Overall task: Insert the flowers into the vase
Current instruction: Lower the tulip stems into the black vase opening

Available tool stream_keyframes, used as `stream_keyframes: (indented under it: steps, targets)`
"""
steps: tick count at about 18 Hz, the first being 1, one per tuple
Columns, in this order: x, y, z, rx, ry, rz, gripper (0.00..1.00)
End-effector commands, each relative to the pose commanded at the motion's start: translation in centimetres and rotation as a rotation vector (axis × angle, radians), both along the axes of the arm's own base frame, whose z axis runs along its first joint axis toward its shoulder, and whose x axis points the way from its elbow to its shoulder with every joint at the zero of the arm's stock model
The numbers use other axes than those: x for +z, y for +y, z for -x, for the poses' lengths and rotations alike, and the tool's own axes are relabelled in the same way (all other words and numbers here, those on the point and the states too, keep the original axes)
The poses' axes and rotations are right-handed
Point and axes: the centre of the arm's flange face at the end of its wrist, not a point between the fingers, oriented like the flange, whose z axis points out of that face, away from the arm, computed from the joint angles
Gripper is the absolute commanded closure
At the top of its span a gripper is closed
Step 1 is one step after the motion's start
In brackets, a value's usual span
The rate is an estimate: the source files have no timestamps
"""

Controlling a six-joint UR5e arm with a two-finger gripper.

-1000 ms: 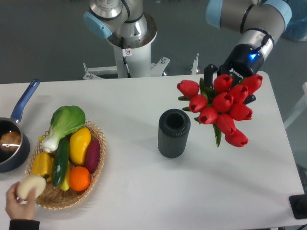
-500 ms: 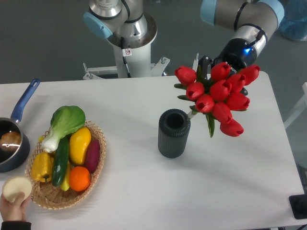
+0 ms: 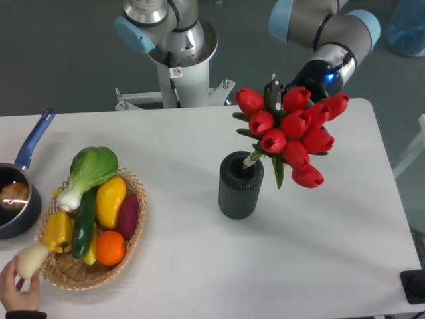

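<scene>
The flowers, a bunch of red tulips with green leaves, hang tilted in the air above and to the right of the vase, a dark grey ribbed cylinder standing upright mid-table. The stem ends reach down to the vase's mouth at its right side. My gripper sits behind the tulip heads and is shut on the flowers; its fingers are mostly hidden by the blooms.
A wicker basket of toy vegetables stands at the left. A blue-handled saucepan is at the left edge. A person's hand holds a pale onion at the bottom left. A second robot base stands behind the table.
My gripper has carried the flowers left toward the vase, and the stem ends now reach its mouth. The person's hand with the onion has shifted at the bottom left.
</scene>
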Motion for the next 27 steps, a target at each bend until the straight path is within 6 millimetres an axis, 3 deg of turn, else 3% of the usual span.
stream_keyframes:
  steps: [27]
  targets:
    - [-6.7,0.0,-0.3,-0.001,-0.076,0.048,1.00]
